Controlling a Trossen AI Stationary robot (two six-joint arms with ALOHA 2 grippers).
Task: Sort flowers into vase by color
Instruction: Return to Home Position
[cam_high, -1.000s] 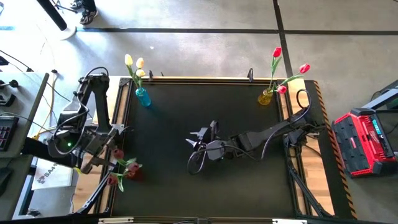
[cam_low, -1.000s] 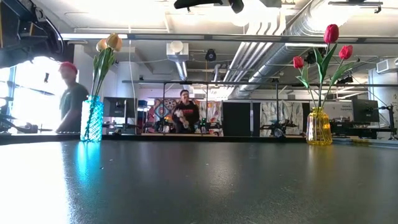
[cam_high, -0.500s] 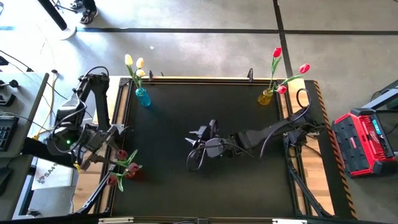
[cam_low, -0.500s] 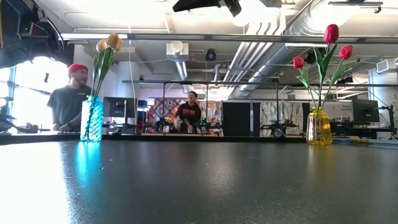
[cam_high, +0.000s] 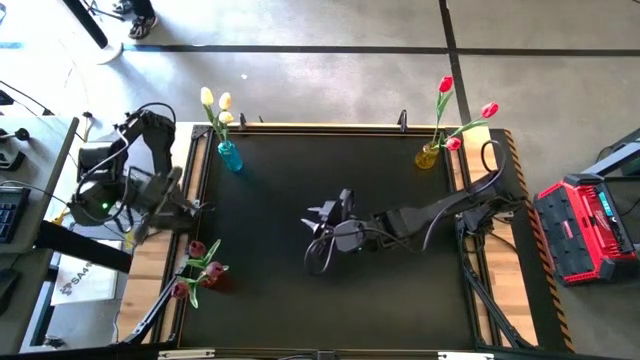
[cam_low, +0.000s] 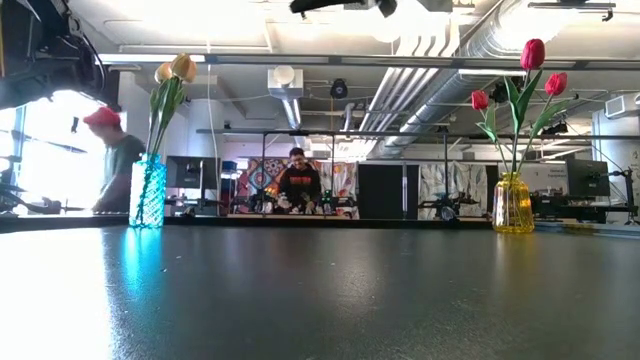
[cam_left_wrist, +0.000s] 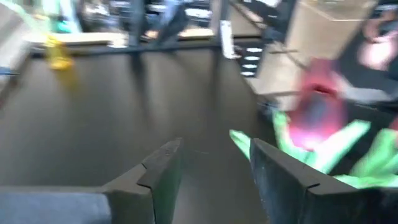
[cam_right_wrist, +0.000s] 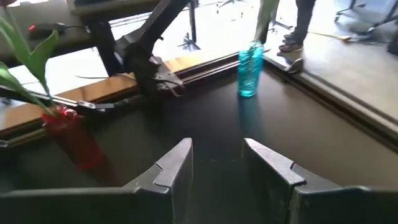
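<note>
1. The left end effector (cam_left_wrist: 216, 149) hung over the left edge of the counter (cam_high: 300, 300), its fingers spread wide with nothing between them. The dark red tulips (cam_high: 190, 248) stood in the red vase (cam_right_wrist: 74, 142) close by, farther along the same edge and clear of the fingers.
2. The right end effector (cam_right_wrist: 217, 144) hovered over the middle of the counter, its fingers also parted and empty, well apart from all three vases.
3. Cream-yellow tulips (cam_high: 207, 96) stood in the blue vase (cam_high: 230, 157) at the far-left corner. Red tulips (cam_high: 445, 85) stood in the yellow vase (cam_high: 427, 157) at the far-right corner.
4. Compared with a second earlier, the left arm had drawn back from the red vase toward the blue-vase end, widening the gap to the dark red tulips. The right arm had scarcely shifted, and the vases and flowers kept their places.
5. Beyond the counter, a person in a red cap (cam_low: 112, 150) stood behind the blue vase.
</note>
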